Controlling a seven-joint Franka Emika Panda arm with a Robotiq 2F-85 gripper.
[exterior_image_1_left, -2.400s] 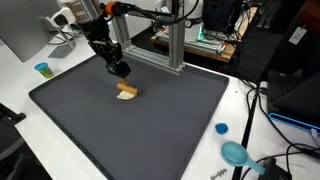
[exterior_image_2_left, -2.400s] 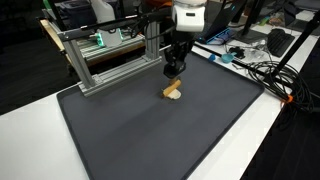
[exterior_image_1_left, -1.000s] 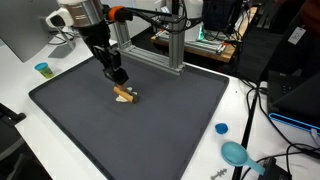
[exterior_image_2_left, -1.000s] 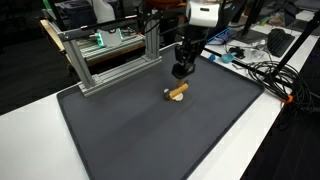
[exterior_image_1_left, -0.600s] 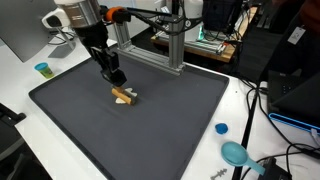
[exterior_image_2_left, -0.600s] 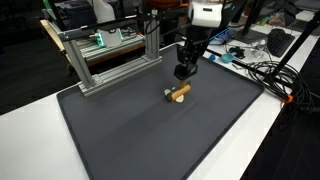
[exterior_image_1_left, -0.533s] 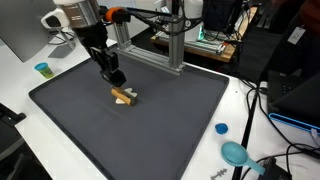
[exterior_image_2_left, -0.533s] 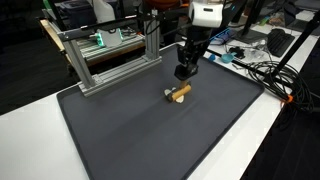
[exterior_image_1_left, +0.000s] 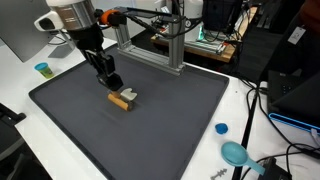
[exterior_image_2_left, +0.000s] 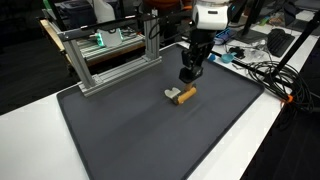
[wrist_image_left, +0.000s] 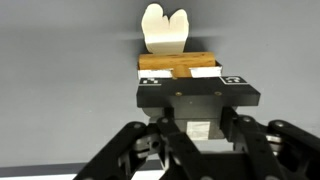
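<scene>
Dark grey matting (exterior_image_1_left: 170, 130) is spread over a white table, and over it, toward the side where the aluminium frame (exterior_image_1_left: 170, 50) stands, a small wooden block (exterior_image_1_left: 120, 99) is held. A white lobed piece (wrist_image_left: 165, 30) is set against the block's far side in the wrist view, touching it or nearly so. The block's long axis is seen running across the wrist view from side to side, so it lies crosswise to the line along which the camera looks. The gripper (exterior_image_1_left: 113, 82) is held just above the mat and closed on the handle of the block, which is found below the fingertips, with the white piece farther along the same line. In both exterior views the gripper is seen with the block held in it. The jaws are neither spread wide nor pressed together, since the block's handle is between them. Well away, off the mat's edge, a blue cup (exterior_image_1_left: 42, 69) and a blue lid (exterior_image_1_left: 221, 128) are placed on the white table.
</scene>
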